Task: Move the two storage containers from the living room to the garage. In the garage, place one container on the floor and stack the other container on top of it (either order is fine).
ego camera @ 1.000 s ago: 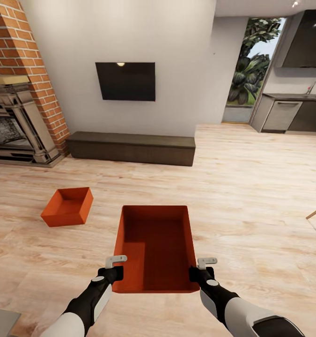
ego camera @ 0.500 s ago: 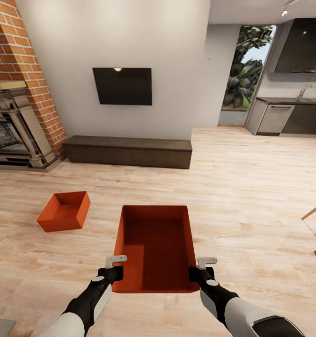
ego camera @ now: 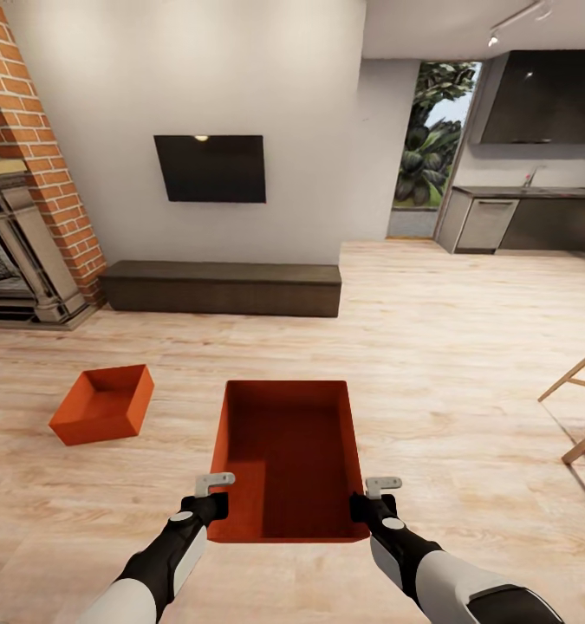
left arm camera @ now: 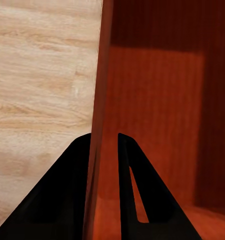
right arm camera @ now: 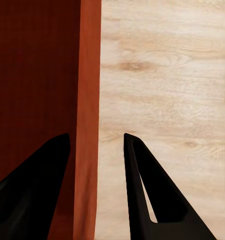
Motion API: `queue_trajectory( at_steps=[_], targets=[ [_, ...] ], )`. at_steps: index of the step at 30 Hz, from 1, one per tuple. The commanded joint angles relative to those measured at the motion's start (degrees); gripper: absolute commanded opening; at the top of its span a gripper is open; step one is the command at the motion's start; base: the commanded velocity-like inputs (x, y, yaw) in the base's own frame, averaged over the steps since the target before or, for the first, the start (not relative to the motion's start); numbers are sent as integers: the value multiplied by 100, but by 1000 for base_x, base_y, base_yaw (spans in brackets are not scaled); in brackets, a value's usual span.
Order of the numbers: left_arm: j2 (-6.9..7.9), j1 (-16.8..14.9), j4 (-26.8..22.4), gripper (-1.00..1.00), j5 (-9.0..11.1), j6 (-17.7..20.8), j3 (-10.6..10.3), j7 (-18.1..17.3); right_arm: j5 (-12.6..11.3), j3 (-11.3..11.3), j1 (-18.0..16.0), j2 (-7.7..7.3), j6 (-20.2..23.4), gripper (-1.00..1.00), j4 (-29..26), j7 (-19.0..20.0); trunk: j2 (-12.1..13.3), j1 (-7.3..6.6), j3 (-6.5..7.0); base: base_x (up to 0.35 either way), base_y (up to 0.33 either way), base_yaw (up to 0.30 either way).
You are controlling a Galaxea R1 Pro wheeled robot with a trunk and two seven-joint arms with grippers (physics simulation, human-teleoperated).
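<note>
Over on the left, the brick fireplace (ego camera: 28, 173) is framing the living room, and the second storage container (ego camera: 101, 416) is sitting on the light wood floor (ego camera: 465, 364) just in front of it, well apart from the robot and waiting its turn. Further back, the wall TV (ego camera: 210, 168) is hanging above a long dark bench (ego camera: 221, 288).

Centre stage, the robot is carrying the first storage container (ego camera: 285, 459) out in front of its trunk, open top up and sitting level. The left pincer (left arm camera: 103, 142) is pinching the container's left wall, one finger outside, one finger inside, with the wall running straight up between them in the left wrist view. The right pincer (right arm camera: 96, 140) is doing the same job on the right wall, though its outer finger is standing a little off the wall there, so that grip looks the looser of the two.

To the right, the room is opening toward a kitchen counter (ego camera: 526, 192) and a glazed opening with greenery (ego camera: 426, 130), and a wooden chair leg (ego camera: 578, 407) is poking in at the edge.

The step in hand looks like the carry out toward the garage. To do it well, both arms need to be keeping the same height and spacing so the bin is not twisting or slipping, and the base should be turning smoothly, giving that chair a wide berth.
</note>
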Motion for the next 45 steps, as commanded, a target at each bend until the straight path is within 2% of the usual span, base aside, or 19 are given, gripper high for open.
queue_trajectory(
  at_steps=[1, 25, 33, 45],
  targets=[
    [-5, -1, -16, -100, -30, 37, 88, 43, -12, -130, -5, 22, -11, -100, -3, -6, -11, 3, -2, 0, 0, -143],
    [-5, -1, -16, -100, -30, 37, 88, 43, -12, -130, -5, 26, -12, -100, -3, -6, -11, 3, 201, 0, 0, -140],
    [-5, -1, -16, -100, -30, 37, 87, 43, -17, -137, -5, 15, -18, -100, -3, -10, -11, 3, 222, 0, 0, -21],
    [-5, -1, -16, -100, -30, 37, 88, 43, -12, -132, -5, 22, -19, -100, -3, -9, -11, 3, 323, 0, 0, -1]
  ],
)
